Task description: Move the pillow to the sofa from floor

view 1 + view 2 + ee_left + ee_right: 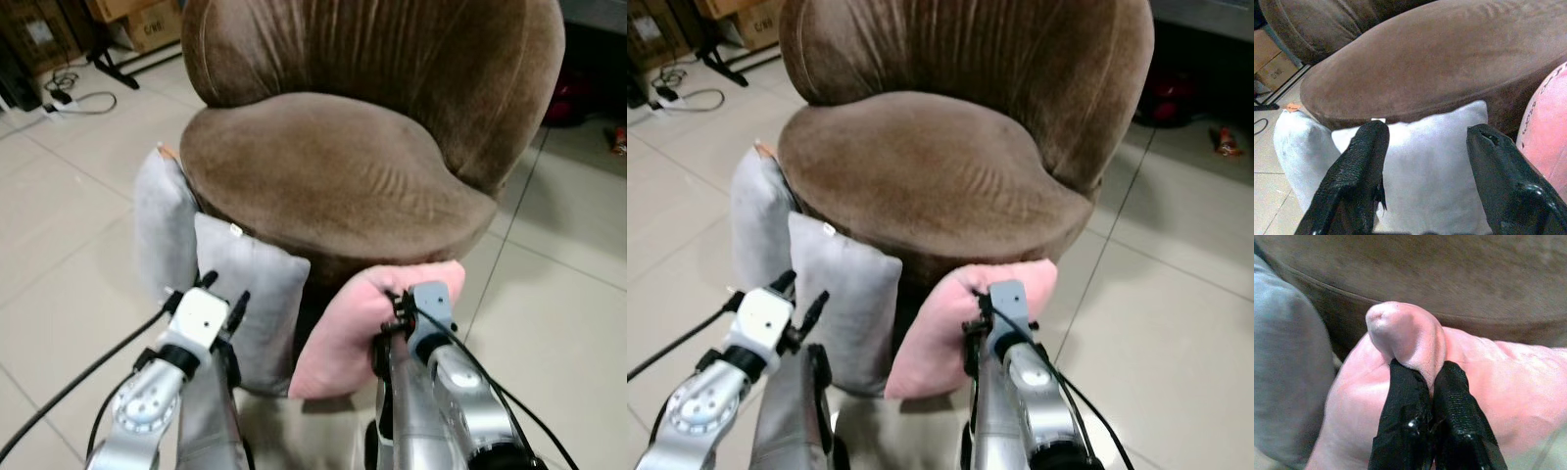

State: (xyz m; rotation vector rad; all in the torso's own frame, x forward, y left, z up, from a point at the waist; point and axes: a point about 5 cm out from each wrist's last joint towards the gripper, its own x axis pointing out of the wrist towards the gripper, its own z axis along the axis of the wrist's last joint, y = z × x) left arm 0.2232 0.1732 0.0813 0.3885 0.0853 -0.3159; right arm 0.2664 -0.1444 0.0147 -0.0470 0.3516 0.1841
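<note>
Right claw pinches a fold of pink pillow against the brown sofa; left claw spread wide before grey pillow.

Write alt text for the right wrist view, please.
The right gripper pinches a bunched fold of the pink pillow between its two black fingers. The brown sofa rises close behind the pillow, and a grey pillow stands beside it.
</note>
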